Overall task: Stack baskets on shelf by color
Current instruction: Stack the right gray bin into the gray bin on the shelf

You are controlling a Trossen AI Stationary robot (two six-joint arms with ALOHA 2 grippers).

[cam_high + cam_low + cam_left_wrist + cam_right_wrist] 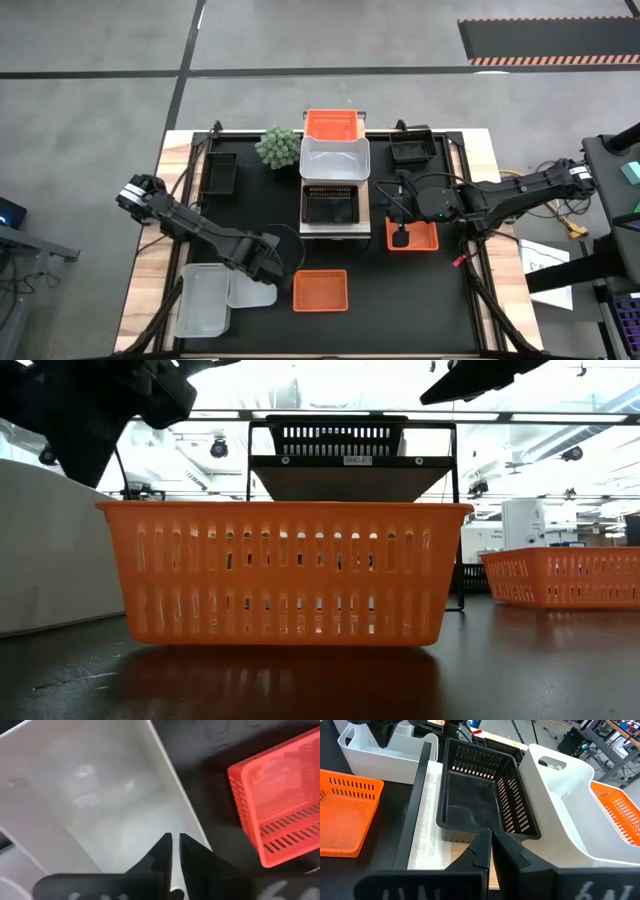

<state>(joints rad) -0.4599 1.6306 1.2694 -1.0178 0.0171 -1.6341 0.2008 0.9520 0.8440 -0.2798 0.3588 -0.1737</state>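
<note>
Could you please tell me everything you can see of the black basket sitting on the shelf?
The black basket is a shallow rectangular tray of dark, plastic-looking material with slotted walls and a plain floor. It looks empty and sits upright and level on the shelf, at the shelf's front end. A white basket sits right behind it; whether they touch is unclear. Neither pincer touches it.

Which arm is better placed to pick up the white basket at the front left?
Left. Its hand is at the white basket; the right hand is near the shelf.
</note>
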